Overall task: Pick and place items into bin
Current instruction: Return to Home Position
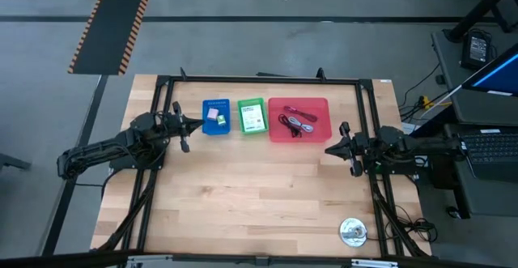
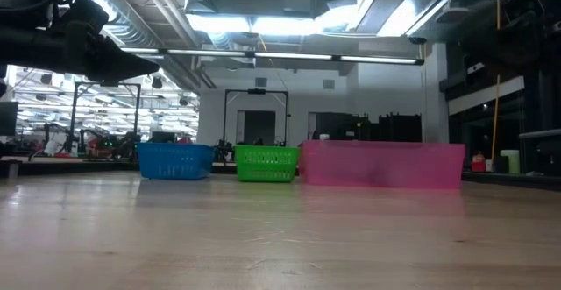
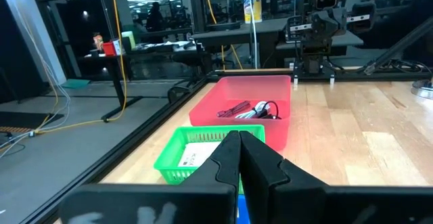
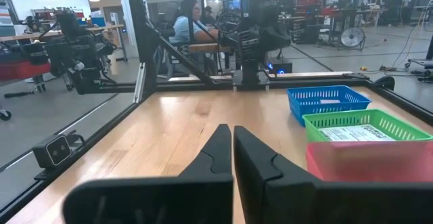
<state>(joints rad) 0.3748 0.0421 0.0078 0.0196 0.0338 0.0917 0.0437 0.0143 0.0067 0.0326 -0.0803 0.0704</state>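
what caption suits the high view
Sorted items lie in the blue bin, green bin and red bin; left claw and right claw flank them, shut

left fingers closed, right fingers closed, arms well apart

Grey floor, striped hazard mat, bright ceiling lights
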